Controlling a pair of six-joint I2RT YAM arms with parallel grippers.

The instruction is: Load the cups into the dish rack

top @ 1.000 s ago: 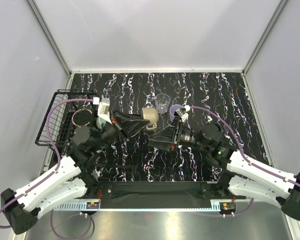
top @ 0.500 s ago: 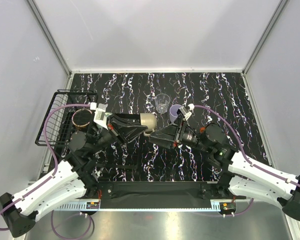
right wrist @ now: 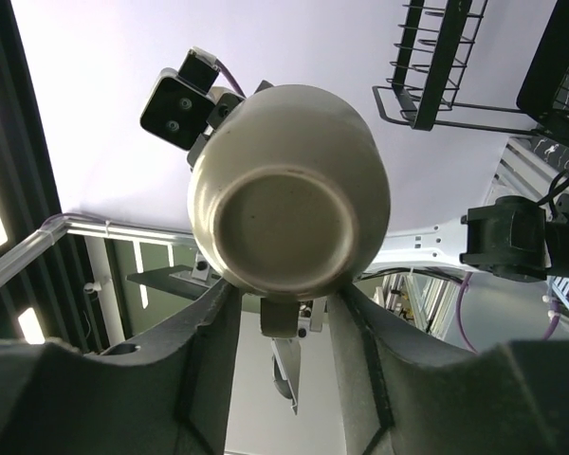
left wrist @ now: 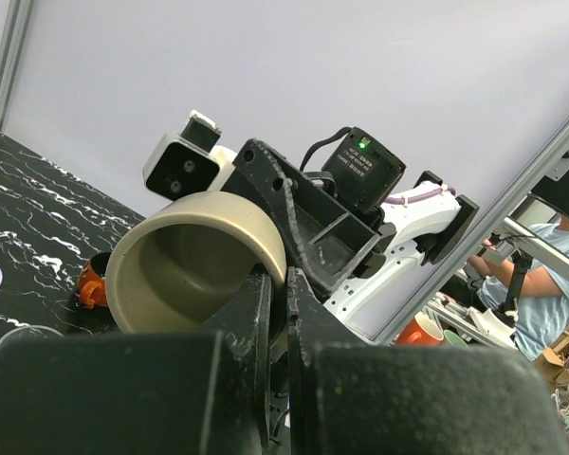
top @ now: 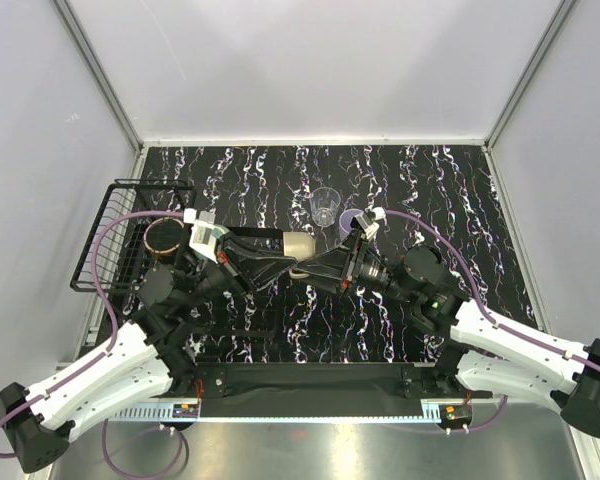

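We find the olive-beige mug (top: pixel 298 244) over the middle of the black marbled table (top: pixel 450 200), between the two arms and well apart from the dish rack (top: pixel 120 200) at the left edge.

The left gripper (top: pixel 292 266) reaches in from the left. Its fingers (left wrist: pixel 256 322) are pressed nearly together and pinch the mug (left wrist: pixel 194 256) at its lower edge. The rim lies between them.

The right gripper (top: pixel 318 262) comes in from the right. In its wrist view the fingers (right wrist: pixel 213 322) stand apart, one on each side of the mug's handle. We cannot tell whether they press on the mug or only flank it.

The mug lies on its side, its long axis running roughly left to right across the table. The mouth opens toward the left arm's camera and the flat base faces the right arm's camera squarely.

A clear glass (top: pixel 325 205) and a lavender cup (top: pixel 352 221) stand upright on the table just beyond the mug, apart from both grippers.
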